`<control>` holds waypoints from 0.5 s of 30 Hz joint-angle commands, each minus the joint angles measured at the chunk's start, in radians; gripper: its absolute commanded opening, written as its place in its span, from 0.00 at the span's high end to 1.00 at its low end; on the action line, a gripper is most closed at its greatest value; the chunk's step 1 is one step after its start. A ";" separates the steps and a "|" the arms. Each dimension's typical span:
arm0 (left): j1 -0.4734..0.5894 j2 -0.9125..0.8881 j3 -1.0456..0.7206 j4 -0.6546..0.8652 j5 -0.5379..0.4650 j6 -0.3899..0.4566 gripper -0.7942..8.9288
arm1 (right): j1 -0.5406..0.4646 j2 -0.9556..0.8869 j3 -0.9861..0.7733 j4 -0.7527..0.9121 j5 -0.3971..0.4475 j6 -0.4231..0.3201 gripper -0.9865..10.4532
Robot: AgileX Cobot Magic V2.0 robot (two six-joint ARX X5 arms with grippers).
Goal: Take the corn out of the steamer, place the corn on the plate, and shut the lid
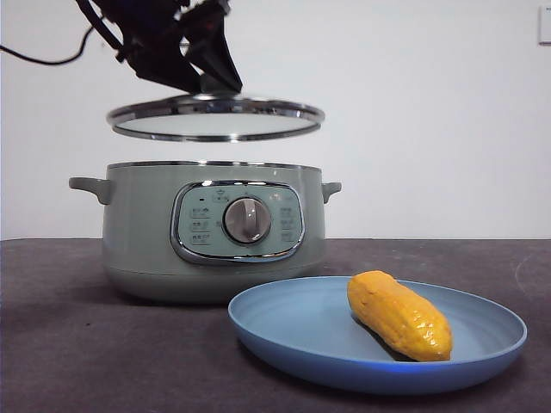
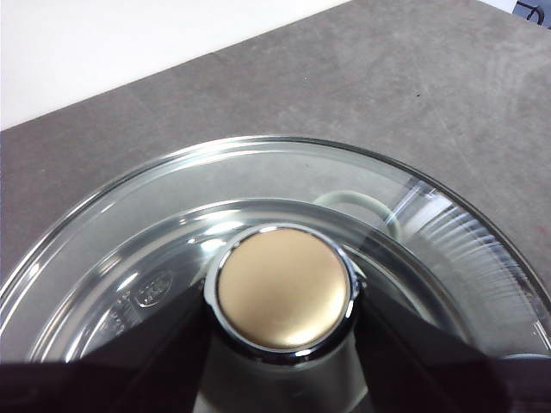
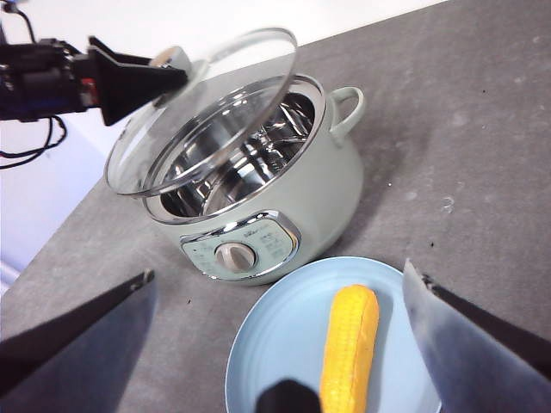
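The glass lid (image 1: 215, 119) hangs level a little above the open sage-green steamer (image 1: 138, 232). My left gripper (image 1: 202, 73) is shut on its knob (image 2: 284, 288), one black jaw on each side, and the lid's glass (image 2: 129, 241) fills the left wrist view. The yellow corn (image 1: 399, 315) lies on the light blue plate (image 1: 293, 327) in front of the steamer, to its right. Above the plate and apart from the corn (image 3: 351, 344), my right gripper (image 3: 277, 274) is open. The steamer (image 3: 318, 172) shows a steel rack inside.
Dark grey tabletop (image 1: 69, 344) surrounds the steamer and plate, with a white wall behind. A black cable (image 1: 43, 58) trails from the left arm at the upper left.
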 commanded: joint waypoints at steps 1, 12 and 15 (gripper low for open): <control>-0.003 0.022 0.007 0.058 0.010 0.012 0.93 | 0.001 0.000 0.002 0.005 0.006 -0.010 0.50; -0.002 0.083 0.007 0.049 0.002 0.017 0.93 | 0.001 0.000 0.002 0.005 0.026 -0.014 0.50; 0.001 0.084 0.007 0.029 -0.022 0.041 0.93 | 0.001 0.000 0.002 0.005 0.025 -0.017 0.50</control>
